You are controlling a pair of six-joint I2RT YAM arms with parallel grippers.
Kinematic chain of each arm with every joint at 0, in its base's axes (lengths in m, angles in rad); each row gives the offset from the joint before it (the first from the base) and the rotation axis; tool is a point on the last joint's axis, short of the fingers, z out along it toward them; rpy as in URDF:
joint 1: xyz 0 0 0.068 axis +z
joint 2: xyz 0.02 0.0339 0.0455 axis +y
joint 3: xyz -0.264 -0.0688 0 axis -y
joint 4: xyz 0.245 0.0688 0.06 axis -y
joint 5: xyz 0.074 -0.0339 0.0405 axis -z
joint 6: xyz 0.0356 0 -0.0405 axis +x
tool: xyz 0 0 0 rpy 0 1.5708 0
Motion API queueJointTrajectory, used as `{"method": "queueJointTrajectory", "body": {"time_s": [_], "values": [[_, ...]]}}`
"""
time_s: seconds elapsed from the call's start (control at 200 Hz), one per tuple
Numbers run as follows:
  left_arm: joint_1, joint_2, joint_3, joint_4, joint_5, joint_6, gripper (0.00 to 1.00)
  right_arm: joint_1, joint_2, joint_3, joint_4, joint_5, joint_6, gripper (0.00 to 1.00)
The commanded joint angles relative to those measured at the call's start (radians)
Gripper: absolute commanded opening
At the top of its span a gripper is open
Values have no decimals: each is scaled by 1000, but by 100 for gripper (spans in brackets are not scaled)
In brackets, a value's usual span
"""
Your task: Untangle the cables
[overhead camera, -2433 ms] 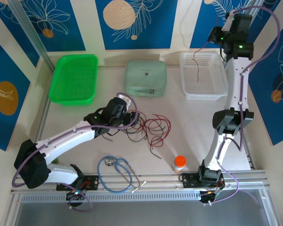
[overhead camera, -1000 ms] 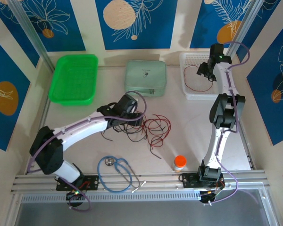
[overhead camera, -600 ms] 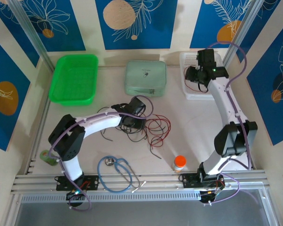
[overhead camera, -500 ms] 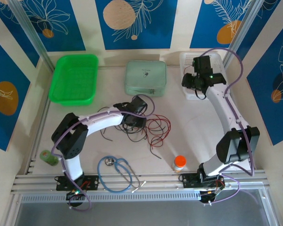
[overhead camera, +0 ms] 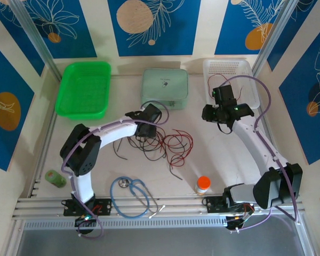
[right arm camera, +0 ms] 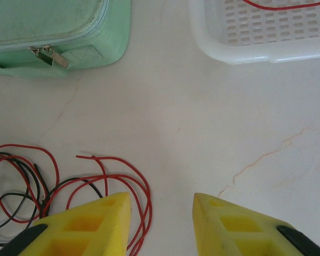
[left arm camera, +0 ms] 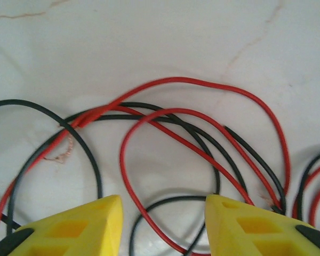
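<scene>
Item: thin dark red and black cables [overhead camera: 162, 144], lying as a loose tangle of overlapping loops near the middle of the pale veined tabletop [overhead camera: 224, 154]. One further red cable strand [right arm camera: 272, 7] lay apart, inside the white perforated plastic basket [overhead camera: 240, 74] at the far right.

Left gripper [left arm camera: 162, 205]: over the tangle's left part, yellow fingers partly open, red and black loops lying on the table beneath the gap, nothing clamped.

Right gripper [right arm camera: 162, 200]: above bare tabletop between the tangle and the basket, jaws released and holding nothing.

Other holdings: mint-green zipped fabric pouch [overhead camera: 165, 88] at far centre; bright green plastic tray [overhead camera: 69, 66] at far left; light-blue stethoscope [overhead camera: 124, 183] near the front edge; small orange-capped bottle [overhead camera: 203, 184] to its right.
</scene>
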State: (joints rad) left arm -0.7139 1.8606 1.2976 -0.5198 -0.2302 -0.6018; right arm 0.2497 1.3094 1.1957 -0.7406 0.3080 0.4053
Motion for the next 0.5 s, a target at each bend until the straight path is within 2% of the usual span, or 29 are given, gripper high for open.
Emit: {"method": "queueJointTrajectory", "body": {"time_s": [0.0,0.145,0.385,0.495], "values": [[20,47,-7,5,-14,-1,43,4,-42,-20,11,-33,26,34],[44,88,-10,51,14,2,38,4,-64,-40,2,-38,34,32],[56,132,-4,64,-1,6,32,5,-102,-75,-13,-32,41,29],[57,144,-6,70,-7,11,23,5,-117,-86,-23,-25,41,28]]}}
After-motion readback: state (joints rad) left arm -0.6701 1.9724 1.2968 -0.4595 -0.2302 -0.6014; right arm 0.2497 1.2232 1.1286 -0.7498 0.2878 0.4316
